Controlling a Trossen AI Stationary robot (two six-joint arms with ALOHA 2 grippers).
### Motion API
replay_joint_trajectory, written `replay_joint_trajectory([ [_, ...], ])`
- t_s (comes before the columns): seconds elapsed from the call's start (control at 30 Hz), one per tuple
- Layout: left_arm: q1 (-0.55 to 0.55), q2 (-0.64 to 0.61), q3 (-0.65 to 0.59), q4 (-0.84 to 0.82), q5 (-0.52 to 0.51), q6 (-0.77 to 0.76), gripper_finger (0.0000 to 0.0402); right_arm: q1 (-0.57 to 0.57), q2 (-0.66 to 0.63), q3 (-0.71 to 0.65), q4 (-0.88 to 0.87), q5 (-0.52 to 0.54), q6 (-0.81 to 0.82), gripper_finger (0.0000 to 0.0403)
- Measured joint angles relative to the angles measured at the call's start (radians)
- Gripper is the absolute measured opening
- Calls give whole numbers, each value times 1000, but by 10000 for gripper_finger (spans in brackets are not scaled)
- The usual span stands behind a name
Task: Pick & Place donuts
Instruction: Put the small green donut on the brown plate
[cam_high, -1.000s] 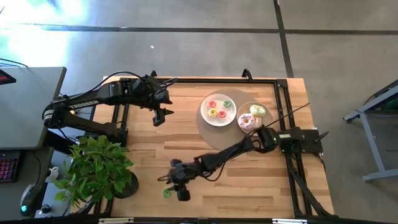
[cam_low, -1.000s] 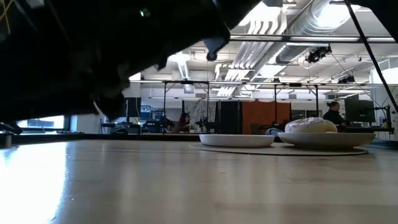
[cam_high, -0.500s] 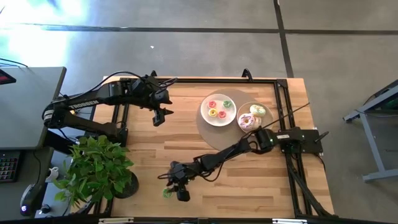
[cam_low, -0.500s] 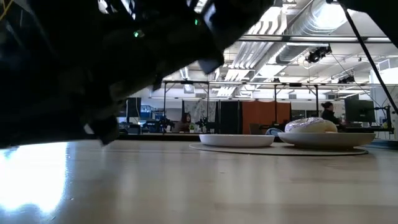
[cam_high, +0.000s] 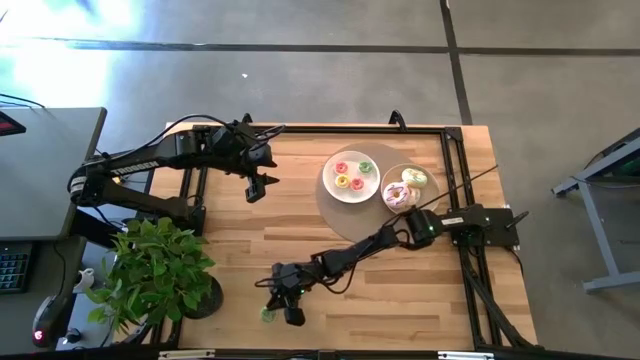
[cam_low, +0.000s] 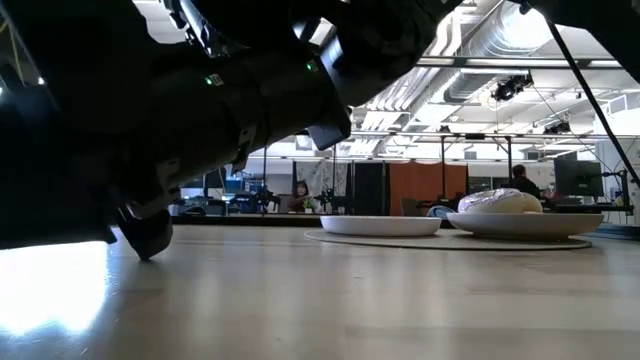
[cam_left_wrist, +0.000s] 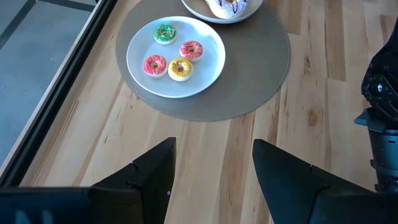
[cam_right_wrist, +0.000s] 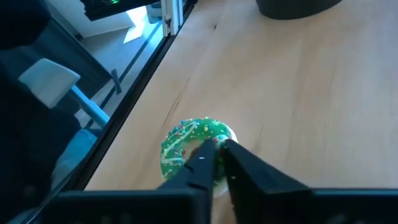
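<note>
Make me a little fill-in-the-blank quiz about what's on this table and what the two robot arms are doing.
1. The right hand is down at a donut iced ____.
2. The small white plate carries ____ tiny donuts.
3. Both plates rest on a round ____ mat.
4. The left hand hangs over bare wood with its fingers ____.

Missing words: green; four; grey; open

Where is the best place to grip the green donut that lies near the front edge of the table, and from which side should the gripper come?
The green donut lies flat on the table, so probably from straight above, one finger through its hole and one outside, pinching one side of the ring. The right gripper already points down at it, fingers nearly closed by the hole. The left gripper waits far off.
</note>
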Motion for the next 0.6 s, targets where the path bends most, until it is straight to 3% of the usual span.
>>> replay_joint_trajectory([
  [0.07, 0, 0, 0, 0, 0, 0, 209, -4, 0, 1, -8, -5, -3, 9],
  [0.4, 0, 0, 0, 0, 0, 0, 209, -18, -74, -5, -80, 28, -19, 8],
  [0.53, 0, 0, 0, -1, 0, 0, 209, -50, -219, 1, -275, 85, -51, 5],
  [0.6, 0, 0, 0, -2, 8, 0, 209, -65, -288, 2, -445, 182, -88, 4],
])
